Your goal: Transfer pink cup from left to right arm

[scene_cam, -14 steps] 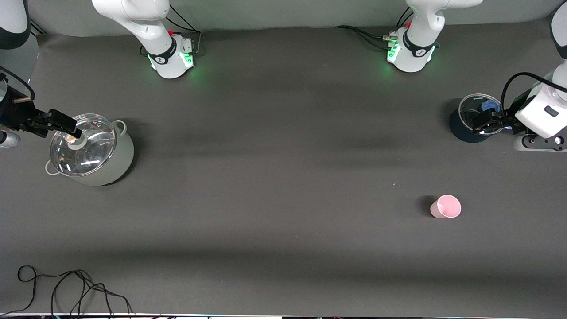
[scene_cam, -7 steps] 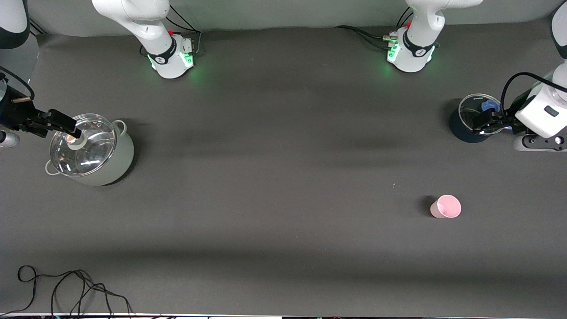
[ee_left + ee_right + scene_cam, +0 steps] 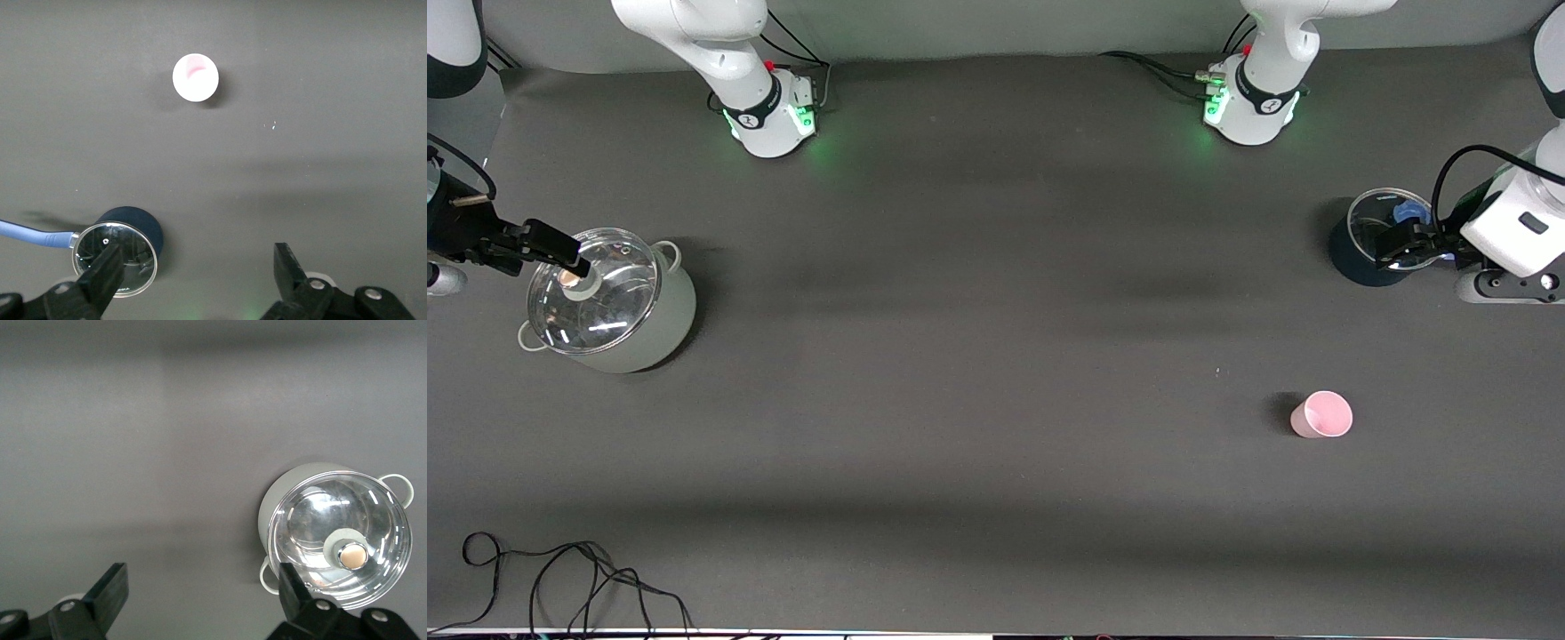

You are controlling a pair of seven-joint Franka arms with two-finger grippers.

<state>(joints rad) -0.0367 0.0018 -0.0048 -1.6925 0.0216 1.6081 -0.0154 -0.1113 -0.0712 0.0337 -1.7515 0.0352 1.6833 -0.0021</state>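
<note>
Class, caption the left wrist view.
Open left gripper high above small pale-pink plastic cup and lidded dark-blue saucepan.

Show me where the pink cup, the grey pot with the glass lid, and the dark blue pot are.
pink cup (image 3: 1323, 415), front view, on its open mouth.
grey pot (image 3: 671, 316), front view, on its side wall.
dark blue pot (image 3: 1347, 260), front view, on its outer wall.

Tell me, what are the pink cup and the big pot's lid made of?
Cup: probably plastic; plain, matte, pale pink, thin-rimmed. Lid: looks like clear glass, since the pot's inside shows through it and it carries bright glints; its rim looks like metal.
</note>
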